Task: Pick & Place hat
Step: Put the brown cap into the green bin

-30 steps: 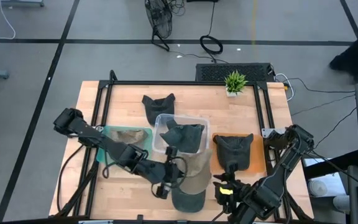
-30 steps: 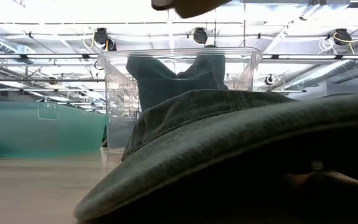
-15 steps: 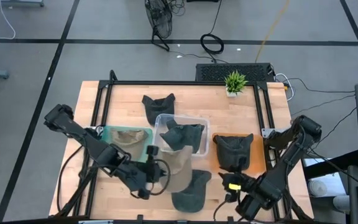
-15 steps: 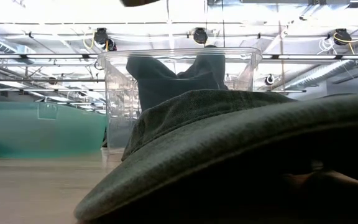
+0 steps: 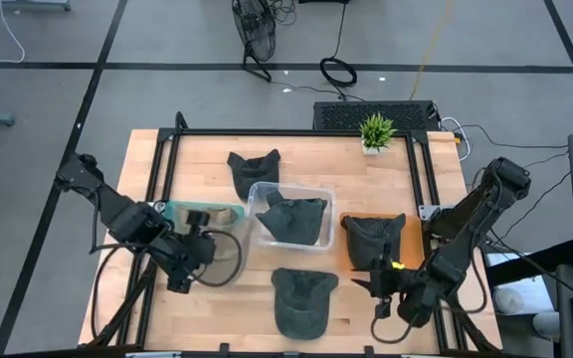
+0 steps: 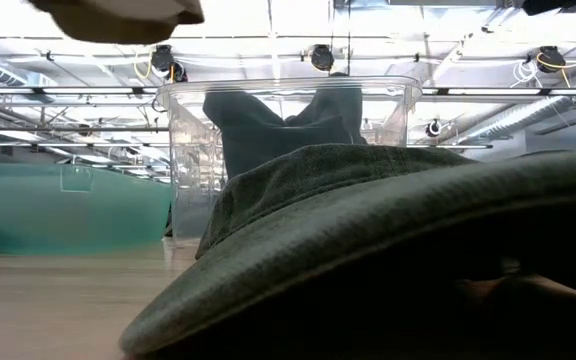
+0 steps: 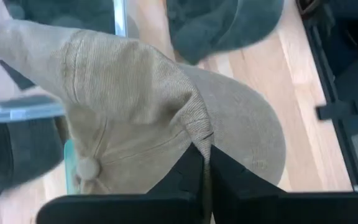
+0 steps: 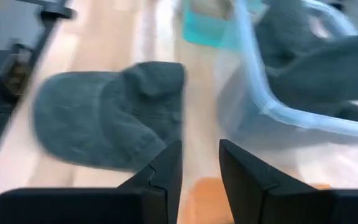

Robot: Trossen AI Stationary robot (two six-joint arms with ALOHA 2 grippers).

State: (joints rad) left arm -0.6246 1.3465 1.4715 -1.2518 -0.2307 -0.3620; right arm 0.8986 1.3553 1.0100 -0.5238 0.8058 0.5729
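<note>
- Over the table's left side, the left gripper is clamped on the tan hat; the left wrist view shows its fingers pinching a fold of the crown, so the pick is done.
- Placement is not done: the tan hat hangs over the front part of the teal bin, which appears to carry a similar tan cap, and is judged to be the likely drop spot.
- Right gripper waits near the front right, fingers narrowly parted and empty in the right wrist view, with the dark green hat lying on the wood ahead of it.
- Clear bin at centre holds a dark hat.
- Only the left wrist view proves the grip; the high view shows table position; the low view is largely blocked by the dark green hat's brim.
</note>
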